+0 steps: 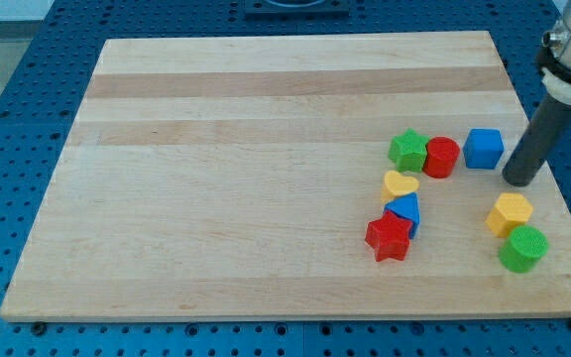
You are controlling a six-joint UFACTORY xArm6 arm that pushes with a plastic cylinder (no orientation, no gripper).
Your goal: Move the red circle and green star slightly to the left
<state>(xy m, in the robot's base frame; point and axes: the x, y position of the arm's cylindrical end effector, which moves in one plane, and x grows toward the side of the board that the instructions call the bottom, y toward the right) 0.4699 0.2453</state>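
Eight blocks on the wooden board (266, 119), all on the view's right half. Task pair first: green star (407, 150) and red circle (441, 157) sit side by side, touching or v. nearly so, star on the view's left, circle on the view's right. Just right of the circle, w/ a small gap, is the blue cube (484, 148). The three make a rough row.

My tip (519, 181) is on the board near its right edge, just right of and a bit below the blue cube, close but not touching as far as I can tell. So it's on the right side of the row, cube btwn it and the red circle. No jaws on this rig, just the dark rod (535, 141) coming down tilted from the view's upper right, so nothing is gripped or clamped.

Below the star: yellow heart (399, 184), then a blue block (404, 210) (shape unclear, partly behind its neighbour), then red star (389, 238), these three stacked close in a short column, each touching the next. Further right, below my tip: yellow hexagon-ish block (509, 213) and green cylinder (522, 248) right under it, touching or almost. Board sits on a blue perforated table (28, 89).
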